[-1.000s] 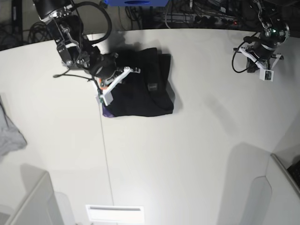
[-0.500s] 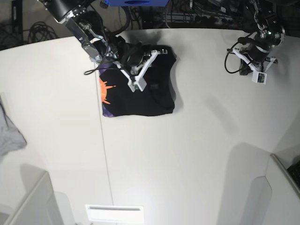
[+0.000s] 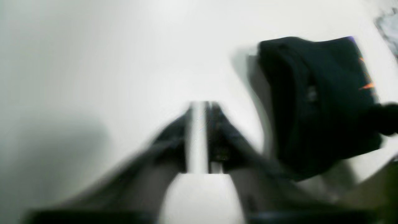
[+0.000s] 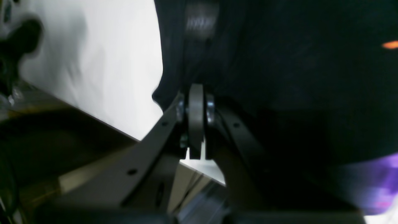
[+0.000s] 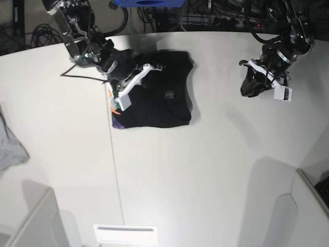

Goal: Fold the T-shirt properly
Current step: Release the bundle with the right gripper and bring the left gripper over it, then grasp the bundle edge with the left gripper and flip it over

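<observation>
The black T-shirt lies folded into a rough rectangle at the back of the white table. A bit of orange and purple print shows at its left edge. My right gripper hovers over the shirt's upper left part. In the right wrist view its fingers are pressed together, shut, in front of the black cloth; no fold shows between them. My left gripper hangs over bare table far right of the shirt. The left wrist view is blurred; the left gripper points past the T-shirt.
A small grey cloth lies at the table's left edge. White bin corners stand at the front left and front right. A white strip sits at the front edge. Cables and a blue box lie behind the table.
My right arm swung from the shirt's middle back toward its upper left, now covering most of the orange print. My left arm rose and turned left, toward the shirt.
</observation>
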### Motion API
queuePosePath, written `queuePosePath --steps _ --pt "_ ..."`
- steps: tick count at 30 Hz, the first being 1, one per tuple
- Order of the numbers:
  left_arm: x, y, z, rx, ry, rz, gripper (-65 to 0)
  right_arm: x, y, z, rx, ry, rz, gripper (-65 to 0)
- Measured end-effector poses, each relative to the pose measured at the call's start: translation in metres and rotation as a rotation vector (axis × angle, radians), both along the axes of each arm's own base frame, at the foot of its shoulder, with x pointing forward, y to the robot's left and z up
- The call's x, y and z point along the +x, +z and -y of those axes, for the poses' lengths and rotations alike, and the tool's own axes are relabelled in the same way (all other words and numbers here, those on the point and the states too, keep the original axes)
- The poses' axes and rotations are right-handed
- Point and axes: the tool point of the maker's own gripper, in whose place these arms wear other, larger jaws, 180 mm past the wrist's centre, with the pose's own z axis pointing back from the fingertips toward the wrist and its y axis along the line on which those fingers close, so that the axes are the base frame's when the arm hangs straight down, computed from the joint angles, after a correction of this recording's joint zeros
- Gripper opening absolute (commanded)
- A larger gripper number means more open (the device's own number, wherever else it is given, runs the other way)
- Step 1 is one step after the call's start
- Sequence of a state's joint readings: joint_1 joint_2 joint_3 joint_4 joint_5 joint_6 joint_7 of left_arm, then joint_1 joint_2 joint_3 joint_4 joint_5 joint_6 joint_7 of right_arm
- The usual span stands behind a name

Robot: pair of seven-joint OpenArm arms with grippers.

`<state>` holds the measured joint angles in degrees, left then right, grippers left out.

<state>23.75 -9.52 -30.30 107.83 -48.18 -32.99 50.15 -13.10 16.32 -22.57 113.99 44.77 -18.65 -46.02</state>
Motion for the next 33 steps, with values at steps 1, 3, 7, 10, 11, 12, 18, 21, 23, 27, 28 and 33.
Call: queuePosePath --steps 1,3,7,10,11,12,18,21,23,27,28,33 --pt "0.003 0.004 0.003 -0.024 -0.004 0.011 -34.9 0.002 -0.001 0.007 -0.011 -0.016 0.002 -65.0" --pt "0.005 0.009 0.008 -0.068 -0.003 0.032 -23.4 0.001 -0.003 0.012 -0.020 -0.027 -0.006 -65.0" --pt "0.006 0.009 0.028 -0.135 -0.016 0.033 -9.5 -0.002 -0.004 0.009 -0.004 -0.035 -0.010 -65.0" --pt "0.012 0.007 0.054 -0.172 -0.084 0.032 -9.4 0.003 -0.003 0.014 -0.008 -0.068 0.034 -65.0" --pt "0.015 0.006 0.063 -0.197 -0.101 0.031 -9.4 0.003 -0.003 0.017 -0.012 -0.078 0.045 -65.0" --pt "0.018 0.004 0.070 -0.221 -0.112 0.027 -9.4 0.003 -0.004 0.020 -0.020 -0.079 0.048 -65.0" --pt "0.016 -0.038 0.097 -0.283 -0.161 -0.102 -9.4 0.009 -0.005 0.043 -0.043 -0.163 0.103 -65.0" --pt "0.017 -0.046 0.114 -0.309 -0.200 -0.128 -9.4 0.007 -0.007 0.054 -0.051 -0.209 0.109 -65.0" --pt "0.018 -0.050 0.120 -0.328 -0.210 -0.142 -9.4 0.011 -0.005 0.059 -0.056 -0.226 0.120 -65.0" --pt "0.021 -0.064 0.123 -0.359 -0.178 -0.182 -9.4 0.012 -0.005 0.062 -0.061 -0.230 0.126 -65.0" --pt "0.020 -0.068 0.125 -0.366 -0.177 -0.192 -9.4 0.011 -0.005 0.062 -0.061 -0.229 0.124 -65.0" --pt "0.022 -0.076 0.140 -0.336 -0.175 -0.216 -9.4 0.012 -0.005 0.061 -0.057 -0.230 0.125 -65.0"
